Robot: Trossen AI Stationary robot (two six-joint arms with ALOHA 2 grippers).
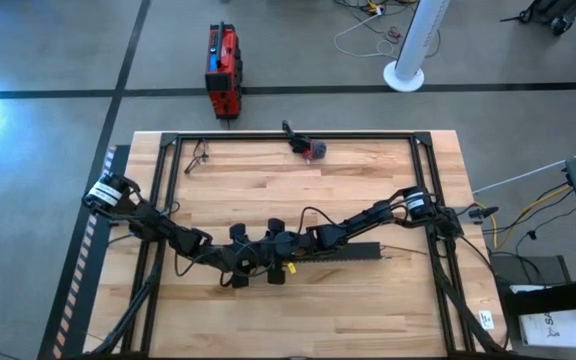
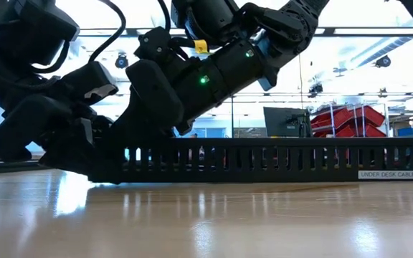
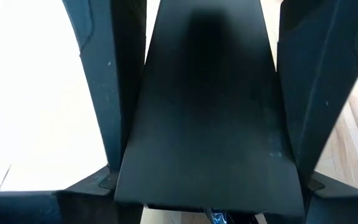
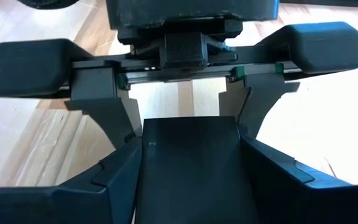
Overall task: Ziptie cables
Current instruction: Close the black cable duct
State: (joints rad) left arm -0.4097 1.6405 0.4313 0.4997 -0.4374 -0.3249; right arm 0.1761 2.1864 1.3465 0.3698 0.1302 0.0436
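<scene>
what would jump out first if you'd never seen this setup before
Both dark arms meet low over the wooden table, the left gripper and right gripper each clamped on the same long black slotted cable tray near the middle. Beyond the table, a red and black case lies on the grey floor.

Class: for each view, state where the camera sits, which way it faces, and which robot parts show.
High: above the table, looking straight down; left arm and right arm meet over the duct.
Low: table height, looking level; arms above duct.
Left wrist: own fingers flank duct.
Right wrist: own fingers flank duct; left end effector opposite.
Shared: all show the duct.
</scene>
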